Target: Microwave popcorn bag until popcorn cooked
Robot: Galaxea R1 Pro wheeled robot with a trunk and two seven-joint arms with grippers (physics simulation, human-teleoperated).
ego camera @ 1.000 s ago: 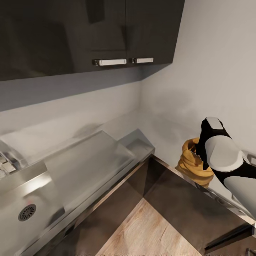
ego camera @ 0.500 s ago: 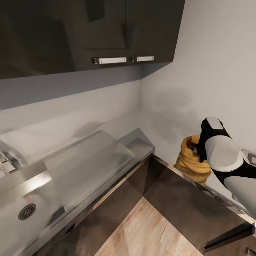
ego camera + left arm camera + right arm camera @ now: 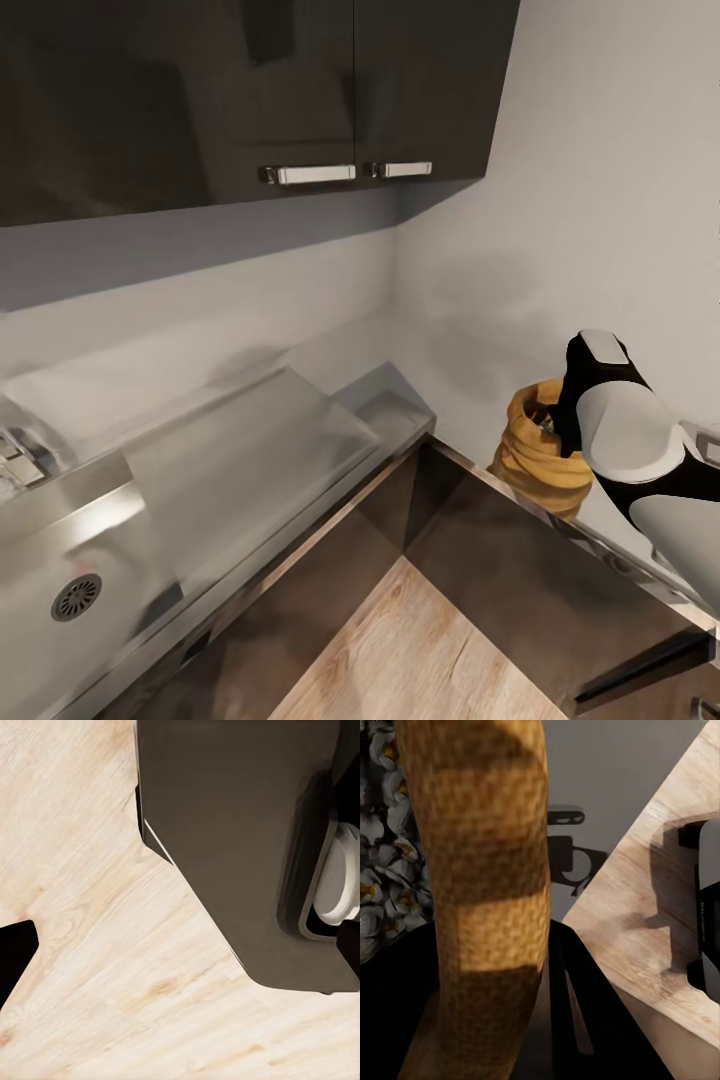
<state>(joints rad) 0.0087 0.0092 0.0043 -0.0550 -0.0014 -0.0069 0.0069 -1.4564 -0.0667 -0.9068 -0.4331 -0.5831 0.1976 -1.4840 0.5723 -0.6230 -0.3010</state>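
Popcorn bag (image 3: 535, 455), a squat mustard-yellow woven sack with a rolled rim, stands on the grey steel bench (image 3: 610, 530) at right, looks soft, light and crushable, best pinched at its rim, where the right gripper (image 3: 562, 432) sits, jaws' state untellable.

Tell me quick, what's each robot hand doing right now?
Left gripper: cannot be told.
Right gripper: closed on the rolled rim of the mustard-yellow wrinkly popcorn bag.

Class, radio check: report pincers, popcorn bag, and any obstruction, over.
Right pincer at the popcorn bag rim, grip state unclear. Bag upright on countertop by the wall. Left pincer unseen, its camera over wood floor.
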